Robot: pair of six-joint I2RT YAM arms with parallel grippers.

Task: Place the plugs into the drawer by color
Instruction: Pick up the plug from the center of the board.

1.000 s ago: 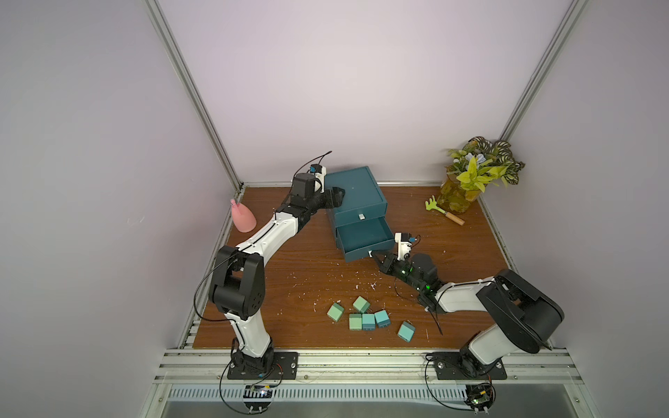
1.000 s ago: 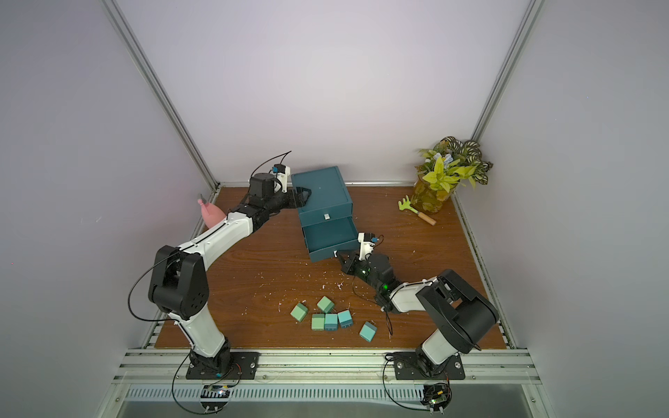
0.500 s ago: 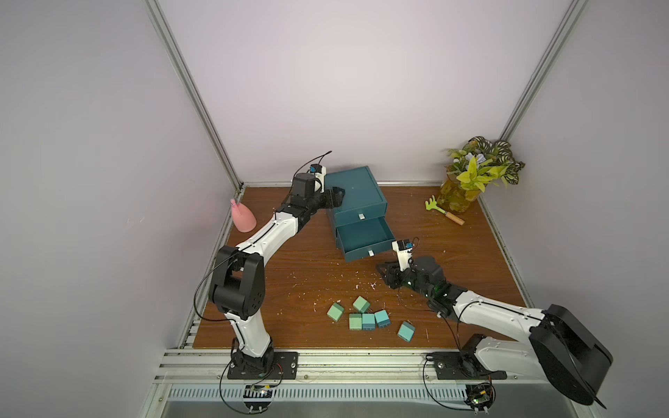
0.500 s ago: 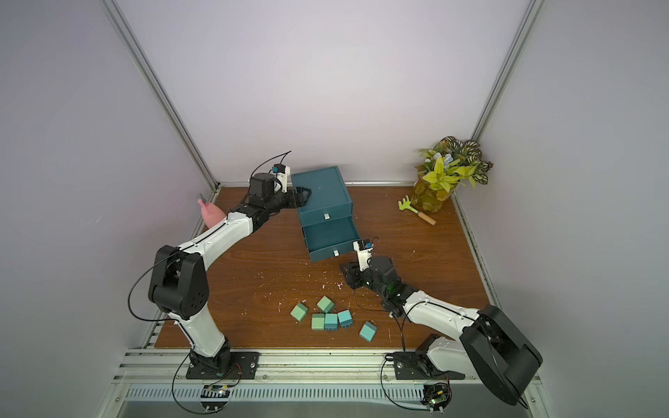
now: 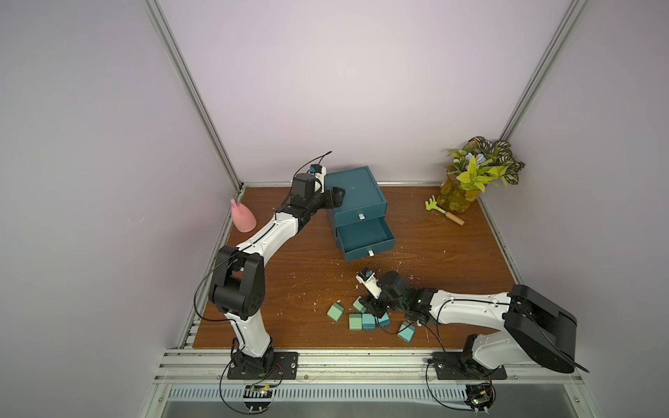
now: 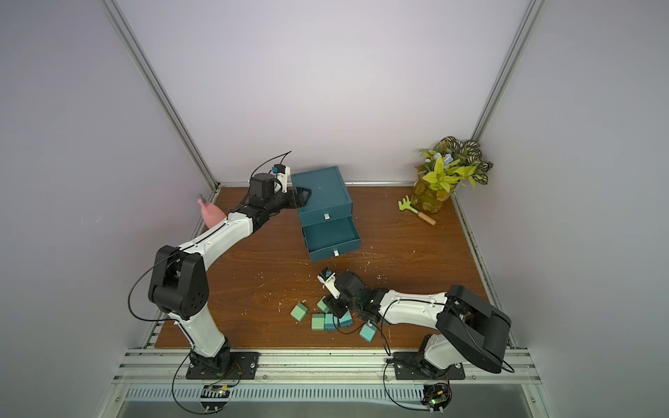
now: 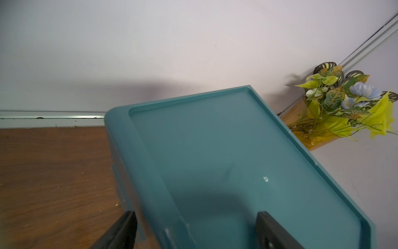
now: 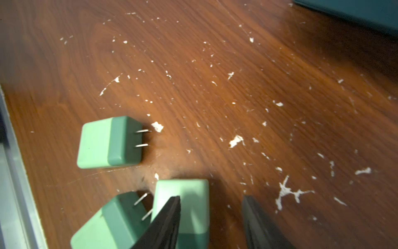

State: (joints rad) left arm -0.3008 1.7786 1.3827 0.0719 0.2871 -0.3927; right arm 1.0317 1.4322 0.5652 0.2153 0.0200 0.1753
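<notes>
Wooden tabletop (image 5: 289, 275); left gripper (image 5: 336, 193) spread at drawer (image 5: 356, 195), right gripper (image 8: 211, 207) spread over mint plugs (image 8: 108, 143).

Plugs (image 5: 355, 321) before drawer (image 5: 356, 197)

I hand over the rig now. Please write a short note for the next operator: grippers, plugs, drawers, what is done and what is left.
Left gripper: open, jaws astride the top left edge of the cabinet.
Right gripper: open, over a green plug, holding nothing.
Plugs: six grouped on the table near the front, three green and three teal. No pink ones in view.
Done: the drawer under the top one is open and looks empty.
Left: sort all six plugs into drawers by colour.
</notes>
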